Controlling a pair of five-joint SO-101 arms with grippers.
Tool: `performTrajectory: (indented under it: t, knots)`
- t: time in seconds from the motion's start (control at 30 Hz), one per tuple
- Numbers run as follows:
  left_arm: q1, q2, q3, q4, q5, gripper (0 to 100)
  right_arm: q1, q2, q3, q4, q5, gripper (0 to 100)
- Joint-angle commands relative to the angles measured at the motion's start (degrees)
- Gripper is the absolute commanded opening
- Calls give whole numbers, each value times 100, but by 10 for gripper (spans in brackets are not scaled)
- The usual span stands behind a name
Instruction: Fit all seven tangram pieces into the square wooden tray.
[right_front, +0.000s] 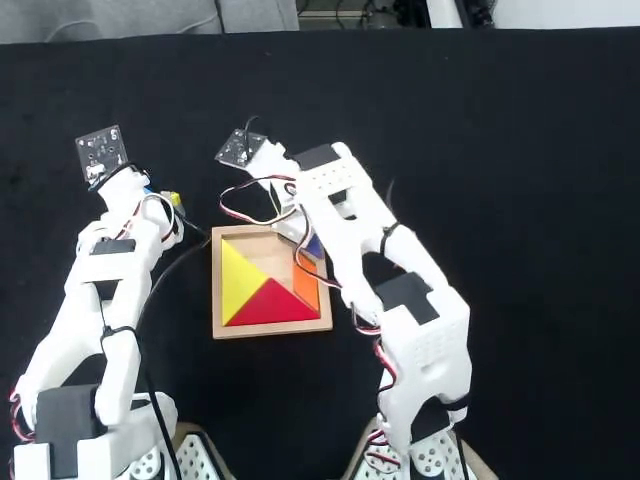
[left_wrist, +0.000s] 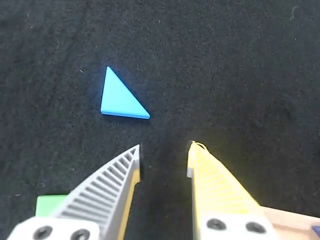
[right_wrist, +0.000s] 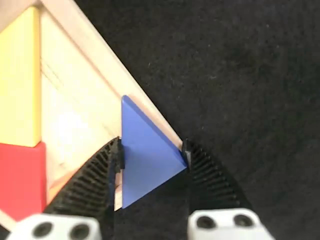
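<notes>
- Starting nearest the arm bases, you have the tray (right_front: 270, 330) partly filled. The red triangle (right_front: 272, 305) lies along its near edge, the yellow triangle (right_front: 238, 280) against its left side and the orange piece (right_front: 306, 287) on the right, all flat inside.
- Farther in, at the tray's far right corner, your right gripper (right_wrist: 150, 150) is clamped on the dark blue triangle (right_wrist: 147, 160), one finger on each side. One edge of the piece runs along the inside of the rim — whether it sits flat on the floor, I cannot tell.
- Seating this piece looks to be the step in hand. Next, I judge, you need to press it level into the corner, then open the fingers without dragging it out.
- Off the tray's left side, your left gripper (left_wrist: 165, 147) hangs over the black cloth with its fingers spread and nothing between them. The light blue triangle (left_wrist: 120, 97) lies flat just ahead of it and a green piece (left_wrist: 50, 204) sits near its grey finger — both yet to go in.
</notes>
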Motion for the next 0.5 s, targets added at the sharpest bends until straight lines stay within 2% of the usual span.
performTrajectory:
  t: [0.0,0.2,0.47]
  knots:
    - [57,-202,-224,-79,35,159,-79,-365,-40,-105,-53,67]
    - [57,-202,-233,-88,35,159,-79,-365,-75,-105,-589,67]
    - [57,-202,-224,-88,35,159,-79,-365,-57,-53,-782,67]
